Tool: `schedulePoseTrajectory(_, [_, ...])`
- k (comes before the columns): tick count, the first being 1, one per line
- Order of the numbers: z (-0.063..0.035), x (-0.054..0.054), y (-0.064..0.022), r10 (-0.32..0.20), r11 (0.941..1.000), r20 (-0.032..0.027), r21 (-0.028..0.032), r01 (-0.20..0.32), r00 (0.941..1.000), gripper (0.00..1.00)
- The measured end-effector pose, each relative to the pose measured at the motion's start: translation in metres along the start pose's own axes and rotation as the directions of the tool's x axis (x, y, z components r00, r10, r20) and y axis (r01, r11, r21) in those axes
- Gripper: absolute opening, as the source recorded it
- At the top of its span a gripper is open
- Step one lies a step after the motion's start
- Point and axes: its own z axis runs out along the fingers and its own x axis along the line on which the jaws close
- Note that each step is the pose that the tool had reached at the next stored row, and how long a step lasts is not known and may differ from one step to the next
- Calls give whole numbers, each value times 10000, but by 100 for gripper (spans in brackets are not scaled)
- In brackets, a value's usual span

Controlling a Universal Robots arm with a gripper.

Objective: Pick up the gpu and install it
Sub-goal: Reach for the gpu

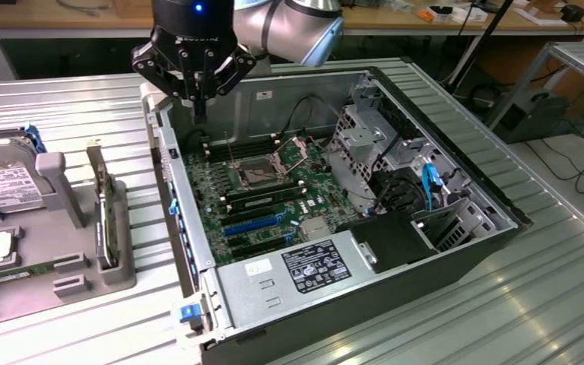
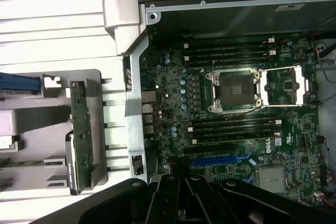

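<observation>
I'm hovering the black gripper, closed and empty, near the thin green-backed gpu card standing edgewise in its grey plastic holder; I'm judging that squaring to its long edge matters.

an open computer case, motherboard exposed, lies on a ribbed metal table near a racked hard drive.

Worktop: ribbed sheet metal, light grey, grooves running lengthwise. 2 items directly on it: open PC case lying on its side, approx. centre; grey parts holder at exterior view's left, just beside case, w/ narrow strip of bare metal btwn them.
</observation>
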Motion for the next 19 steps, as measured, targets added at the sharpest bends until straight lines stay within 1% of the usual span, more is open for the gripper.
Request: schedulePoseTrajectory(19, [-3, 155, -12, 1, 10000, -10, 1, -1, 10000, 11])
